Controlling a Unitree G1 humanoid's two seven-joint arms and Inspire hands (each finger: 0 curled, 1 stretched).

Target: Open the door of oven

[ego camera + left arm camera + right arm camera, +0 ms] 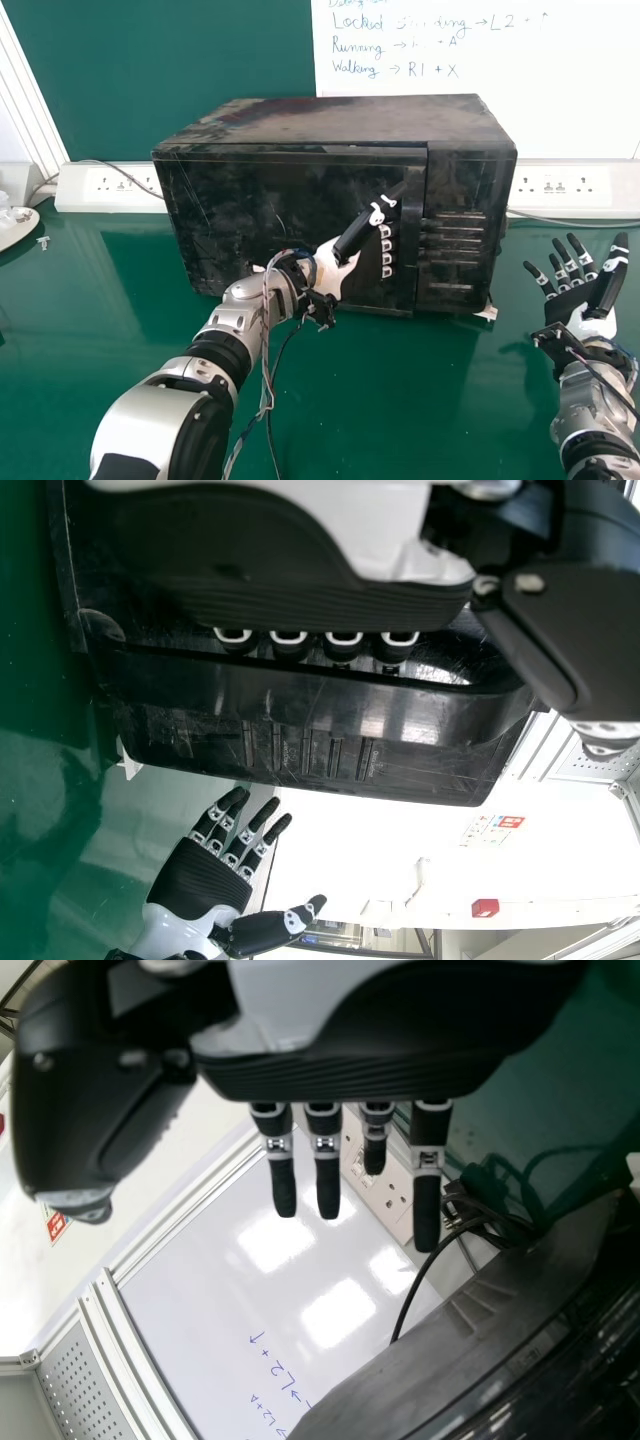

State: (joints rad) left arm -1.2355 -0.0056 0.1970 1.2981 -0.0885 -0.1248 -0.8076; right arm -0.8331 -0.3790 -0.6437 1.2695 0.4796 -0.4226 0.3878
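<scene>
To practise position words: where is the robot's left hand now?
In the head view, the left hand is just right of centre, at the oven's door handle, left of the slotted panel.

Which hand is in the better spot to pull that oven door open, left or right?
Left, I'd say. The left hand is already at the door's handle, fingers bent behind it, while the right hand is open, off beyond the oven's right side.
</scene>
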